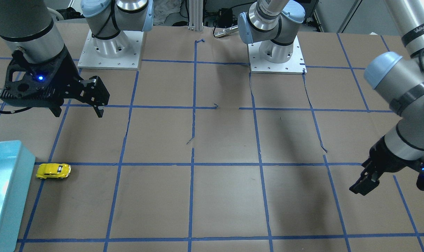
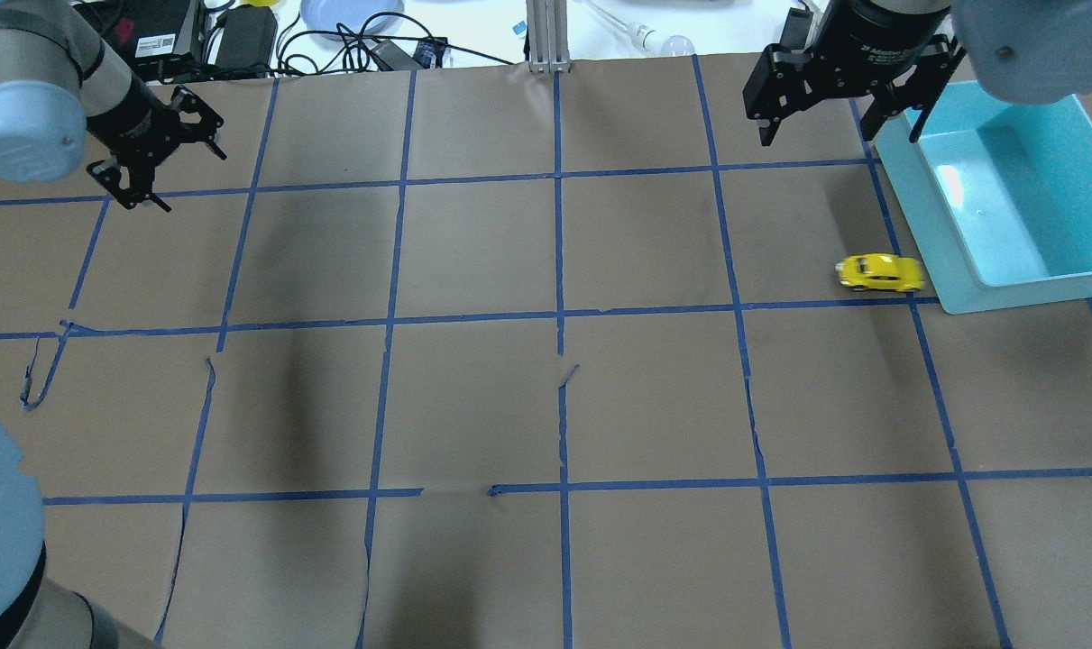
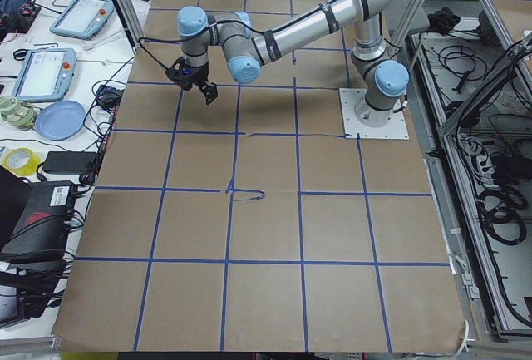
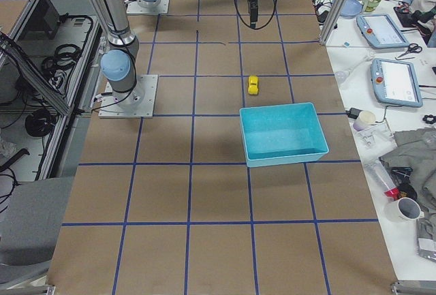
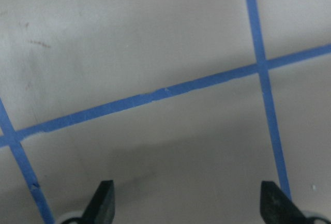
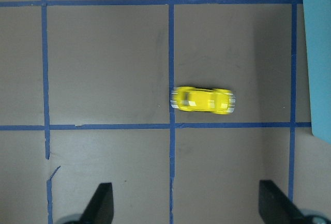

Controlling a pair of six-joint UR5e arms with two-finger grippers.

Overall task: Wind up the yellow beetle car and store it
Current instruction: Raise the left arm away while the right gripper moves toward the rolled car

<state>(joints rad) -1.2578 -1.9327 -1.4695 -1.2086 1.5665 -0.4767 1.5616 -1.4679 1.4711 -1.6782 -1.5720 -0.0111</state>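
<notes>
Nothing is stored yet: the yellow beetle car (image 2: 880, 273) sits on the table (image 2: 546, 406), just beside the teal bin (image 2: 1014, 290) but outside it, in no grip. Its glossy body smears lengthwise in my right wrist view, so I judge it may be rolling; whether it is wound I cannot tell. The right gripper (image 6: 186, 200) hangs above it, fingers spread wide. The left gripper (image 5: 187, 200), far off, is spread too.

brown taped table (image 2: 473, 406) carries yellow beetle car (image 2: 880, 273), teal bin (image 2: 1005, 194).
</notes>
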